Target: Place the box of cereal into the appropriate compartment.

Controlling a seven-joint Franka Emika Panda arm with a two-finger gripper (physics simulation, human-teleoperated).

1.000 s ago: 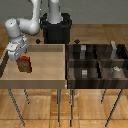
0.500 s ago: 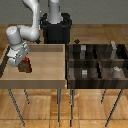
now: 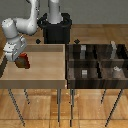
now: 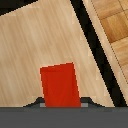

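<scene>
One box of cereal (image 3: 22,61) is sitting between my jaws at the far left of the exterior view, just above the pale tabletop (image 3: 42,70), and my gripper (image 3: 19,54) is clamping down on it from above. In the wrist view the box of cereal (image 4: 60,85) is showing as a plain red face running up from the dark edge of my hand at the bottom of the frame. I am judging it to be light, stiff cardboard: easy to carry, but thin-walled, so a hard squeeze could dent it, and its smooth faces could slip if the grip loosens. Pinching it across the narrow thickness near the upper end, as I am doing, seems the sensible hold. No brand, label or lettering is legible; the renders are too coarse. The divided bin (image 3: 70,62) is standing well apart, on the right of the exterior view, and the compartment (image 3: 116,56) with the tall pale block is lying at its upper right.
</scene>
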